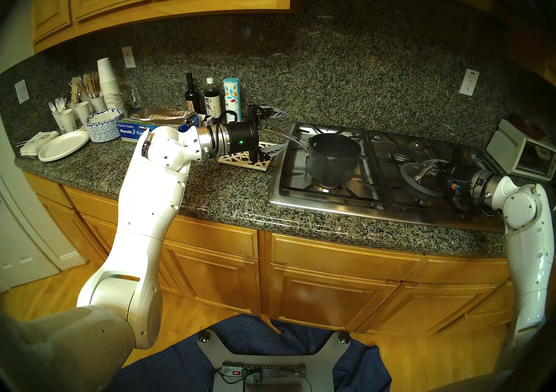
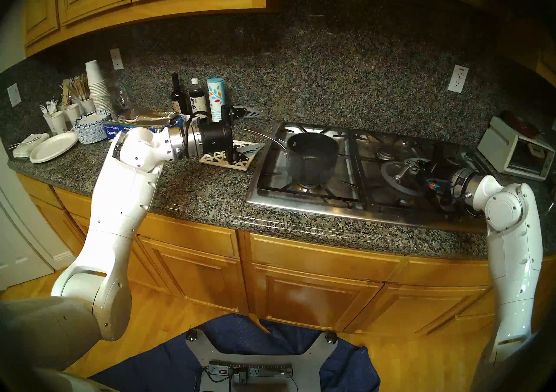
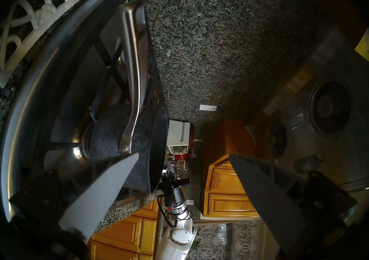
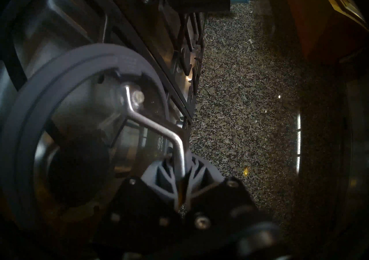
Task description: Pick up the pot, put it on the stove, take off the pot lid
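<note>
The dark grey pot stands uncovered on the front left burner of the steel stove. Its long silver handle points left toward my left gripper. That gripper is open, its fingers spread wide in front of the handle's free end without touching it. The pot lid hangs tilted low over the stove's front right burner. My right gripper is shut on the lid's silver loop handle.
A white lattice trivet lies under my left wrist. Bottles and a canister stand by the backsplash, with a foil box, paper plates and cups further left. A white toaster oven sits to the right of the stove.
</note>
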`<state>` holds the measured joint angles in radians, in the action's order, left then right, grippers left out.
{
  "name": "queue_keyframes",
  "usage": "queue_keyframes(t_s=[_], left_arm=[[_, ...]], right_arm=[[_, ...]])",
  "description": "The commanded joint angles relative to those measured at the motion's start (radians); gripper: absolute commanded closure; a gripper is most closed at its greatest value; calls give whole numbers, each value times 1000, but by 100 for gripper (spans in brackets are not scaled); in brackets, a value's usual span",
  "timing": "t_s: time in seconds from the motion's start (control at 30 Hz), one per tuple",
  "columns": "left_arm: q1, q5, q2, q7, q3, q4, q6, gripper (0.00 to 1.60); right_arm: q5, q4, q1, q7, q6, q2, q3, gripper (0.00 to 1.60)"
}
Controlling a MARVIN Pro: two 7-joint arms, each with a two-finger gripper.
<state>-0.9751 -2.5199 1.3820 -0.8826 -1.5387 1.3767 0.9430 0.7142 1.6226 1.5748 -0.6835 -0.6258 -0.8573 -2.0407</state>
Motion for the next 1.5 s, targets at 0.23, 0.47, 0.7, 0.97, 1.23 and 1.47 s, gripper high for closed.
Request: queue_keyframes(t_s=[0.23, 0.47, 0.7, 0.97, 1.23, 1.47], left_arm=[[41, -19, -1, -4, -2, 25, -2, 0], [41, -22, -2, -6, -1, 25, -3, 0], [41, -24, -2, -7, -1, 25, -4, 0], [41, -24, -3, -7, -1, 25, -4, 0], [41, -25, -3, -7, 0, 25, -4, 0], [41, -24, -3, -7, -1, 25, -4, 0]], right_arm=[[23, -53, -69, 46, -31, 18, -5, 160], [48, -79, -72, 71, -44, -4, 9, 160], [60, -71, -56, 80, -49, -20, 1, 160], [58, -33, -20, 66, -48, -42, -20, 104], [53, -3, 5, 58, -40, -56, -30, 0], [41, 23, 33, 44, -34, -59, -51, 0]])
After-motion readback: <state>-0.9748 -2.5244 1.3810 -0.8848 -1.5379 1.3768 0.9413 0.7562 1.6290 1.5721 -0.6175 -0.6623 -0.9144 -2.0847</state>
